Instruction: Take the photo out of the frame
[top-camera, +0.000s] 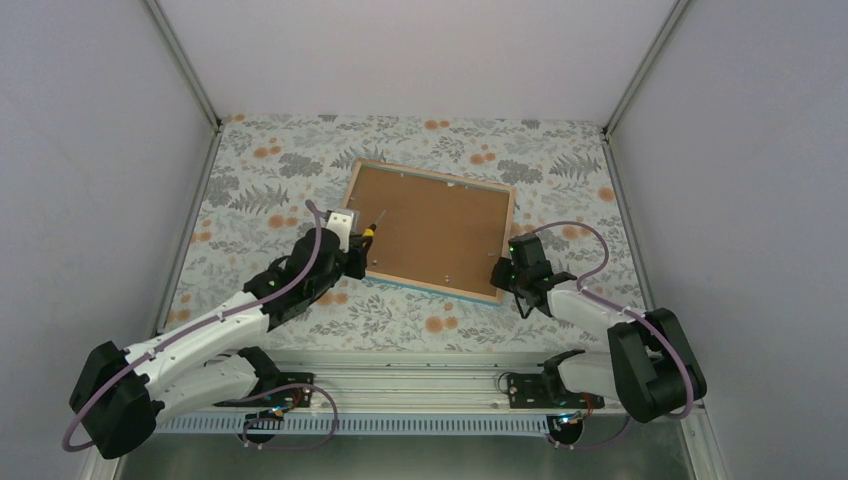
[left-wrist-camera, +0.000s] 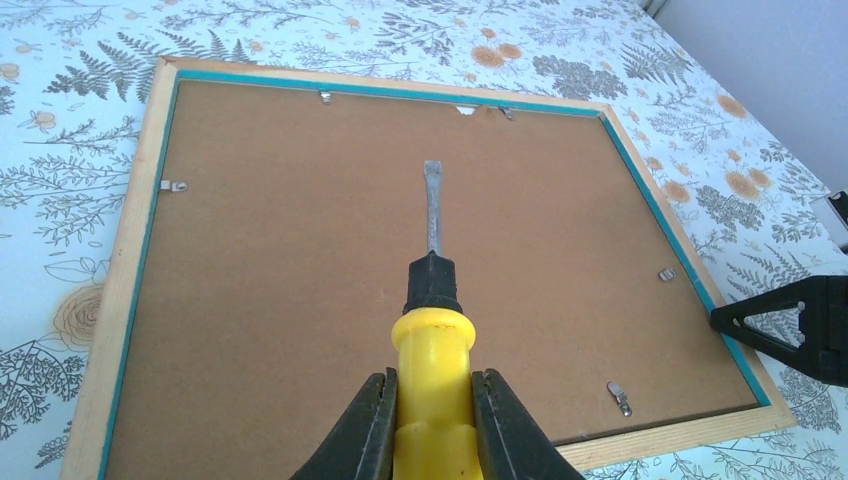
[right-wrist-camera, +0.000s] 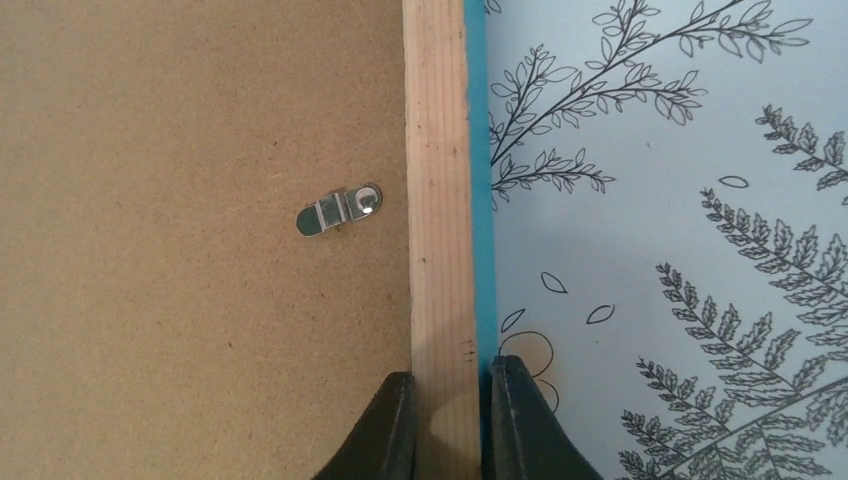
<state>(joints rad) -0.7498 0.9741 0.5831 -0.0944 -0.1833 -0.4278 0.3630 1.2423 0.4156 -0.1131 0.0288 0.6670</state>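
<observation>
The frame (top-camera: 440, 174) lies face down on the table, with its light wood rim (left-wrist-camera: 112, 300) and turquoise edge showing. A brown backing board (top-camera: 432, 228) fills it and hides the photo. My left gripper (left-wrist-camera: 432, 400) is shut on a yellow-handled screwdriver (left-wrist-camera: 433, 340), whose flat blade points across the board (left-wrist-camera: 300, 250) from the frame's left side. My right gripper (right-wrist-camera: 447, 400) is shut on the frame's wood rim (right-wrist-camera: 438, 200) at its near right corner (top-camera: 503, 272).
Small metal clips (left-wrist-camera: 620, 398) (left-wrist-camera: 174, 186) (right-wrist-camera: 340, 210) sit along the board's edges. A floral tablecloth (right-wrist-camera: 650, 250) covers the table around the frame. Grey walls close in the left, right and far sides.
</observation>
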